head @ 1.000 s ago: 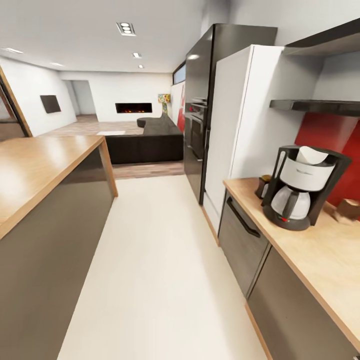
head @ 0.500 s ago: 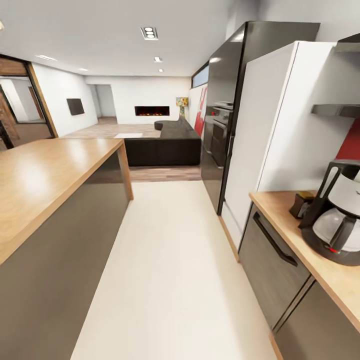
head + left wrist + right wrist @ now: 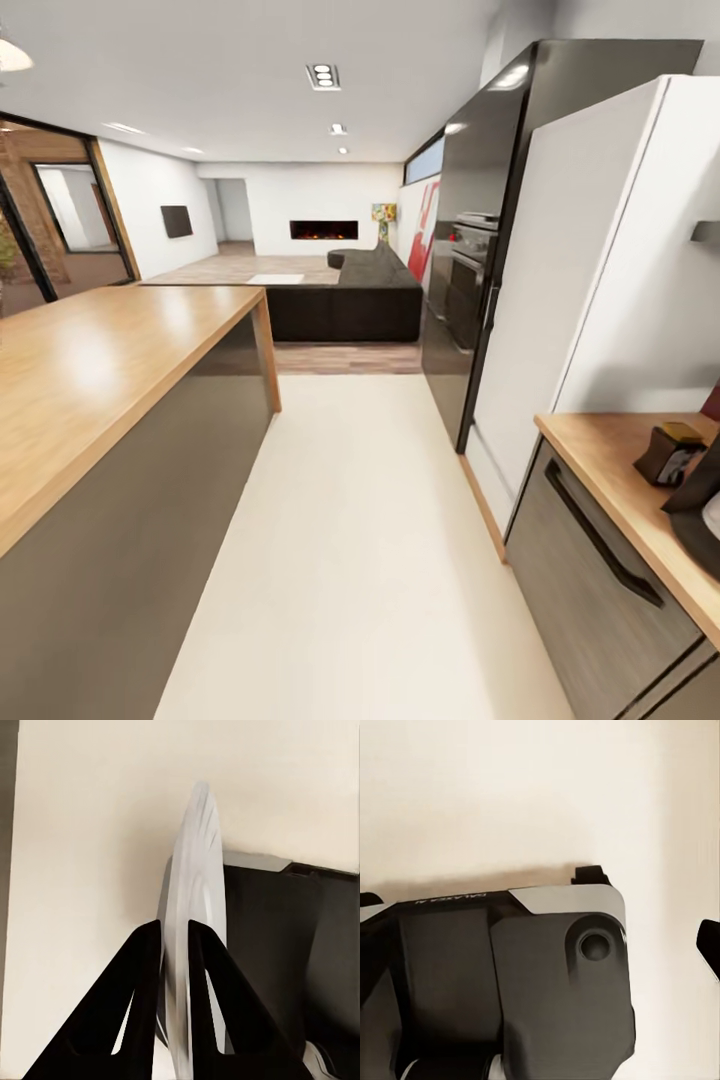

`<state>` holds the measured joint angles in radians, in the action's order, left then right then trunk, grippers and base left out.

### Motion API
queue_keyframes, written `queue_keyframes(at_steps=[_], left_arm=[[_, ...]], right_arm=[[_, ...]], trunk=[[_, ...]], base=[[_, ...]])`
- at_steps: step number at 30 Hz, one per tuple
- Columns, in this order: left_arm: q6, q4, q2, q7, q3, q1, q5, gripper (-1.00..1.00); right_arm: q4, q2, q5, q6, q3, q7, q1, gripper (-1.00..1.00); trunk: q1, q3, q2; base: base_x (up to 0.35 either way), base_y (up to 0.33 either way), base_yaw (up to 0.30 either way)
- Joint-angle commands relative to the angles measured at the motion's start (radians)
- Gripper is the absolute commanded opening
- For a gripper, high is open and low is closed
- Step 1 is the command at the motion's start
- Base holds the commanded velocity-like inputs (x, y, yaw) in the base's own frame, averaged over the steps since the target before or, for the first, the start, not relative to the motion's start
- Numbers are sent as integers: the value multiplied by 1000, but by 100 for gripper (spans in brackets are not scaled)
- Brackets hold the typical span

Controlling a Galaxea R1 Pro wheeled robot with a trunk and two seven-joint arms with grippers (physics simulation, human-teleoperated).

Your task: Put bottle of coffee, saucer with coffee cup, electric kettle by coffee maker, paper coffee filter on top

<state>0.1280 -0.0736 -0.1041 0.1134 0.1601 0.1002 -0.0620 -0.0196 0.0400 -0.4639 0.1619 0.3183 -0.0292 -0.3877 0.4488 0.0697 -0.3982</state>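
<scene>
The left gripper [image 3: 174, 937] pinches the saucer [image 3: 196, 892] edge-on. At far right, the bottle of coffee [image 3: 668, 452] stands on the kitchen countertop [image 3: 605, 450]; I cannot tell the right gripper's state.

Wooden island [image 3: 100, 370] stands left of the floor aisle [image 3: 360, 540]; kitchen countertop [image 3: 610, 455] right, bearing the bottle of coffee [image 3: 668, 452] beside the coffee maker [image 3: 702, 510]; refrigerator [image 3: 590, 290] behind; sofa [image 3: 345, 300] beyond.

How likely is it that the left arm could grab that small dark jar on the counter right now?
Probably not. The left pincer is shut on a white saucer, so it has no free grip, and the jar stands on the countertop far over on the robot's right side.
</scene>
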Motion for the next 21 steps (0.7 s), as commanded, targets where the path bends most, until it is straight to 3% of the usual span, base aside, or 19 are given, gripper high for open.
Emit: queue_keyframes(at_steps=[1, 8, 13, 17, 21], left_arm=[[2, 1, 0, 3, 4, 1, -4, -100], [2, 1, 0, 4, 4, 1, -4, -100], [5, 1, -1, 5, 4, 1, -4, -100], [6, 1, -3, 5, 3, 1, -4, -100], [7, 1, -6, 5, 3, 1, -4, -100]], right_arm=[[-2, 0, -9, 5, 8, -3, 0, 100], [-2, -1, 3, 4, 14, -3, 0, 100], [-4, 5, 143, -90, 66, -3, 0, 100], [-6, 5, 156, -111, 67, -3, 0, 100], [-6, 7, 138, -113, 66, -2, 0, 100]], trunk=[[1, 1, -2], [1, -4, -2], [1, -4, -2], [1, -4, -2], [1, -4, -2]], base=[[337, 0, 102], [338, 0, 31], [337, 0, 1], [338, 0, 0], [337, 0, 0]])
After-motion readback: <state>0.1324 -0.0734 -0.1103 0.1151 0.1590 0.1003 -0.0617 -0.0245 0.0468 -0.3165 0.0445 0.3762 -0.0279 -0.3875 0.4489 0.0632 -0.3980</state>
